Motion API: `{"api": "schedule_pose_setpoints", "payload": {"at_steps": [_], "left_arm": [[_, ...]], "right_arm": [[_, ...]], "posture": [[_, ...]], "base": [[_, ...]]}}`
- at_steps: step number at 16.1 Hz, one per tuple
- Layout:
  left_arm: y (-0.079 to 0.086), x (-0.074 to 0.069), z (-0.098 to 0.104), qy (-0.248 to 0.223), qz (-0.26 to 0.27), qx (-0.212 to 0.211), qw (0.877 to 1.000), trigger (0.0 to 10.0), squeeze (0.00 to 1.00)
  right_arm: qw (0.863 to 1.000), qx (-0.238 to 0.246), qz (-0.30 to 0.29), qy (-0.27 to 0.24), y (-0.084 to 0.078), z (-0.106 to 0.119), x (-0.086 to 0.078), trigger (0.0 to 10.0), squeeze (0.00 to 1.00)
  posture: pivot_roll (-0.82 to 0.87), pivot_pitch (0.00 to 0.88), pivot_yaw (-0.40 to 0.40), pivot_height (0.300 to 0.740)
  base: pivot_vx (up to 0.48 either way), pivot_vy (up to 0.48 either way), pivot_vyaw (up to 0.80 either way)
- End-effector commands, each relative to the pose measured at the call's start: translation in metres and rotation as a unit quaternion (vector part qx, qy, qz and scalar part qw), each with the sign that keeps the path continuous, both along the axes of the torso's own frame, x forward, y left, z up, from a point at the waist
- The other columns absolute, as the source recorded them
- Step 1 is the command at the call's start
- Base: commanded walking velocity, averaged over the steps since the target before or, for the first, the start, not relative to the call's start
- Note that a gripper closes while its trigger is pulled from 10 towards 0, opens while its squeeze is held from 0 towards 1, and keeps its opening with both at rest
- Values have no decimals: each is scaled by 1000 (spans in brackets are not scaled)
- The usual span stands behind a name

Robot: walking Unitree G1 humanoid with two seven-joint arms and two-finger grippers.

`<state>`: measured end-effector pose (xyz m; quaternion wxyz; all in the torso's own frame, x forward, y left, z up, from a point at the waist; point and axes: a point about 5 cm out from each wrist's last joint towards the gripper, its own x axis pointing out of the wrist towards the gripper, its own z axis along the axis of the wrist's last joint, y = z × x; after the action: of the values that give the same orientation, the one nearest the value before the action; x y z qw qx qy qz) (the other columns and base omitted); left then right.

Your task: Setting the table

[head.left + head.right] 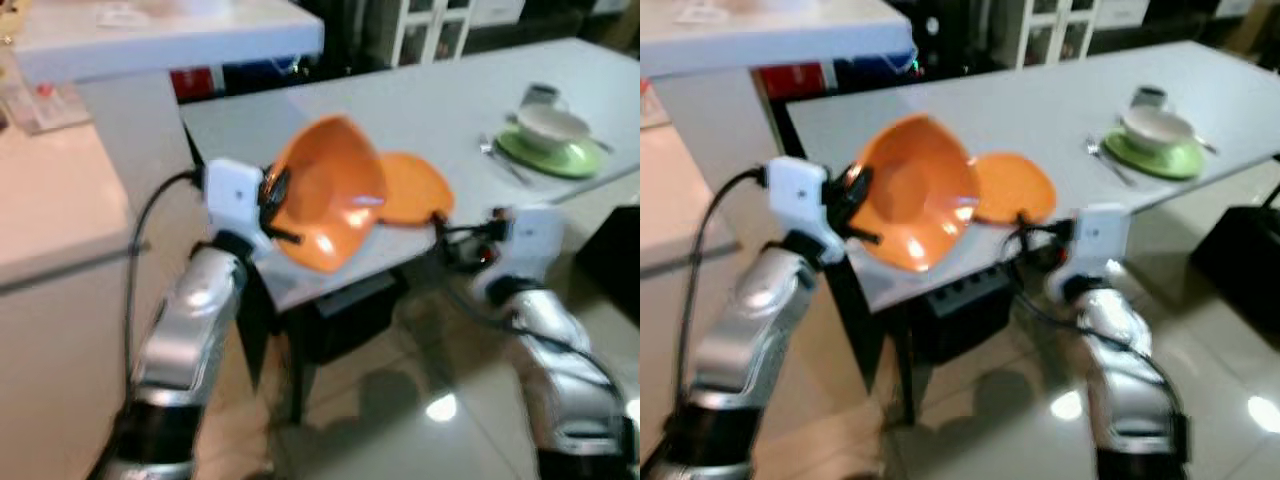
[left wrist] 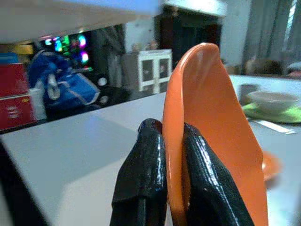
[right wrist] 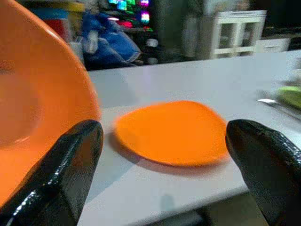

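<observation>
- Orange bowl point(image 1: 325, 195) tipped on edge above the near corner of the counter point(image 1: 420, 110), hollow facing the camera, rim pinched between the black fingers point(image 2: 141, 183) of the left hand point(image 1: 272, 205).
- Orange plate point(image 1: 410, 190) lying flat on the counter just behind and beside the bowl, near the counter's front edge.
- Right hand point(image 3: 164, 174) spread wide at the counter's front edge, facing the plate, fingers apart from it and holding nothing.
- Farther along the counter, well apart from the bowl: green plate point(image 1: 550, 155) with a white bowl point(image 1: 550, 125) on it, a cup point(image 1: 540, 95) just behind, cutlery point(image 1: 500, 158) lying beside the green plate on the bowl's side.
- Beyond the counter's far edge: blue bag point(image 2: 66, 89), red box point(image 2: 16, 96), white cabinet point(image 2: 150, 70).
- Shiny tiled floor point(image 1: 420, 400) under the counter.
</observation>
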<state>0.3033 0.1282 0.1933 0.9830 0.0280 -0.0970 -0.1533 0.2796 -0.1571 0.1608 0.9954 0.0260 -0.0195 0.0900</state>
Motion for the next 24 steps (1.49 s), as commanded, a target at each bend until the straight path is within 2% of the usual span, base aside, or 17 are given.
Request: {"api": "schedule_pose_setpoints", "payload": {"at_steps": [1,3,8,9,15,17,18,21,23,24], "left_arm": [[-8,-1,12,-28,-15,-4,999,10000,0],[-8,-2,12,-27,-15,-11,999,10000,0],[-1,-3,15,-21,2,-66,998,10000,0],[2,-4,16,-24,9,-88,996,10000,0],[-2,-1,6,21,-1,-107,994,10000,0],[5,6,0,50,38,-111,992,10000,0],[7,11,-2,61,43,-132,988,10000,0],[5,34,-7,110,48,-228,966,10000,0],[0,50,-4,118,40,-255,959,10000,0],[-4,58,-2,121,40,-255,958,10000,0]], "right_arm": [[1000,-4,-10,-10,-8,5,-1,10000,0],[1000,-3,-7,-13,-8,5,-2,10000,0],[1000,5,15,-21,-4,8,-4,10000,0],[999,9,26,-24,-2,9,-5,10000,0],[999,7,35,-22,-1,9,-7,10000,0],[999,7,38,-21,-1,9,-7,10000,0],[999,7,42,-20,-1,10,-7,10000,0],[998,2,59,-16,3,11,-8,10000,0],[998,2,65,-16,4,13,-7,10000,0],[997,1,71,-15,5,13,-8,10000,0]], "posture": [[30,0,-13,740],[27,0,-15,740],[24,0,-17,740],[24,0,-17,740],[16,0,-18,740],[16,0,-18,740],[13,0,-22,740],[8,0,-27,740],[8,0,-27,740],[2,0,-27,740]], "base": [[412,0,0],[411,0,0],[408,0,0],[0,0,0],[0,0,0],[0,0,0],[0,0,0],[0,0,0],[0,0,0],[0,0,0]]}}
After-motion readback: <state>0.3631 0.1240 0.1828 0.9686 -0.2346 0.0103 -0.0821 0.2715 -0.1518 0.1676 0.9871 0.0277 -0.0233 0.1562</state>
